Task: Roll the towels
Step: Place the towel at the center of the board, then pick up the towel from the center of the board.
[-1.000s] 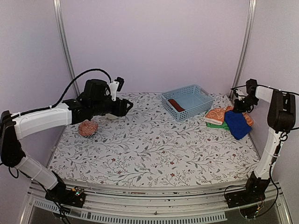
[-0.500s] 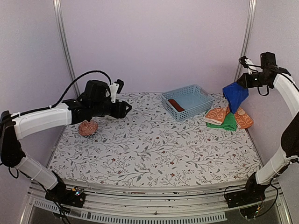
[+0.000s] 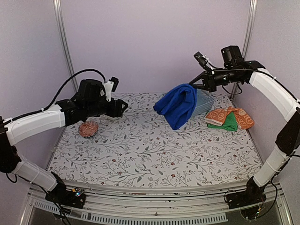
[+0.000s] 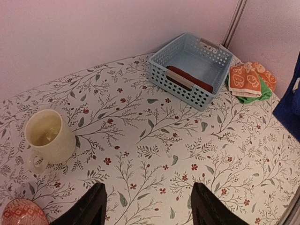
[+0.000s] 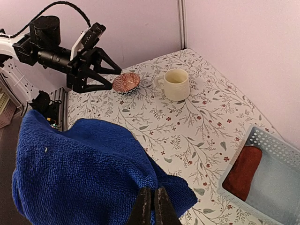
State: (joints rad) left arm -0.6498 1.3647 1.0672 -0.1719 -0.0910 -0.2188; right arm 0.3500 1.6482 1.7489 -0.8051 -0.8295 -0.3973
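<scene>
Blue towel aloft near the basket, nipped in tight-closed right claw; left claw part open, empty.

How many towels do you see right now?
4: blue towel hanging from the right pincer, rust-brown towel in the basket, orange towel atop green towel beside it; the pile may hide more.

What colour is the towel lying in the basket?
The towel is dark rust-brown; clearest in the right wrist view.
</scene>
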